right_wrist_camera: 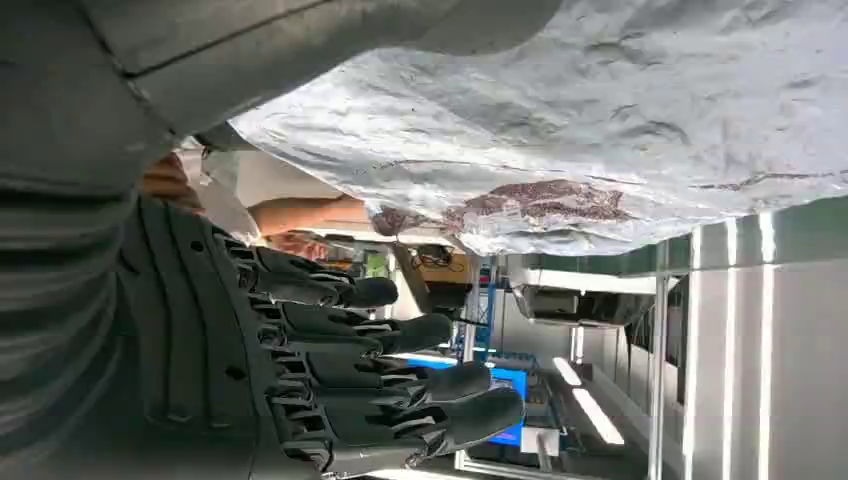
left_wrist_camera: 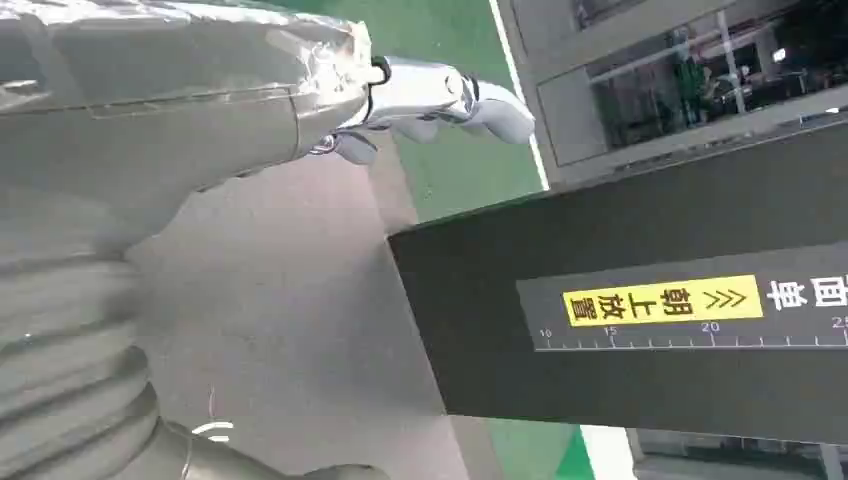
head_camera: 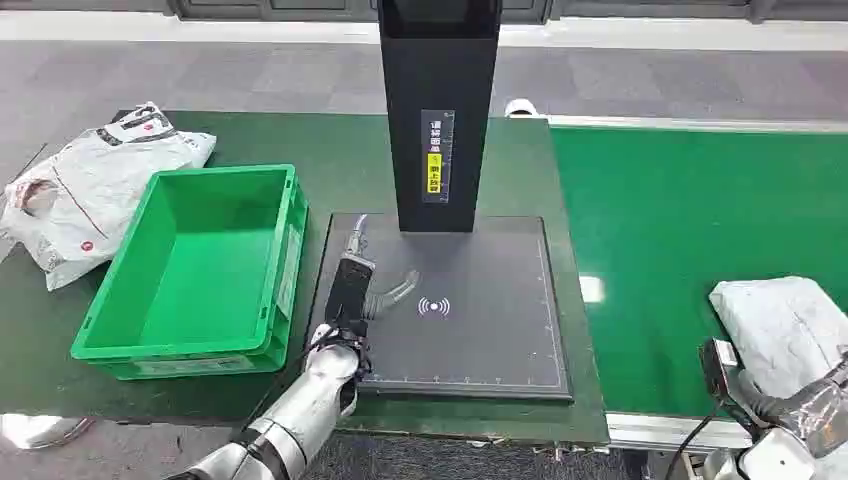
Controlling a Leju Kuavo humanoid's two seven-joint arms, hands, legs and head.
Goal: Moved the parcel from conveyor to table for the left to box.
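Right hand [head_camera: 790, 420] at the near edge of the green conveyor [head_camera: 680, 230], close against the grey parcel [head_camera: 785, 325]. Seen from the right wrist: dark fingers [right_wrist_camera: 400, 335] stretched out straight and slightly apart, curled round nothing, with the parcel's crinkled plastic lying just beside them, along the thumb side of the hand. Contact between thumb and bag impossible to judge; no grasp visible, so read as spread and holding nothing. Parcel lying flat on the belt, just beyond and outward of the fingers, its long axis apparently running away from the robot along the reach of the arm, though cut off by the picture edge. Clearly the nearer hand for the pickup; left hand [head_camera: 345, 300] well apart, resting low on the black scanner pad [head_camera: 500, 330], fingers [left_wrist_camera: 450, 95] extended over the pad surface beside the black upright column [head_camera: 440, 120], loose and gripping nothing. Green crate [head_camera: 270, 190] just outboard of the left fingers, white bags [head_camera: 90, 190] beyond it. Judged next: closing the right fingers over the near end of the parcel, then carrying it inward across the belt edge toward the pad, within the left hand's reach.
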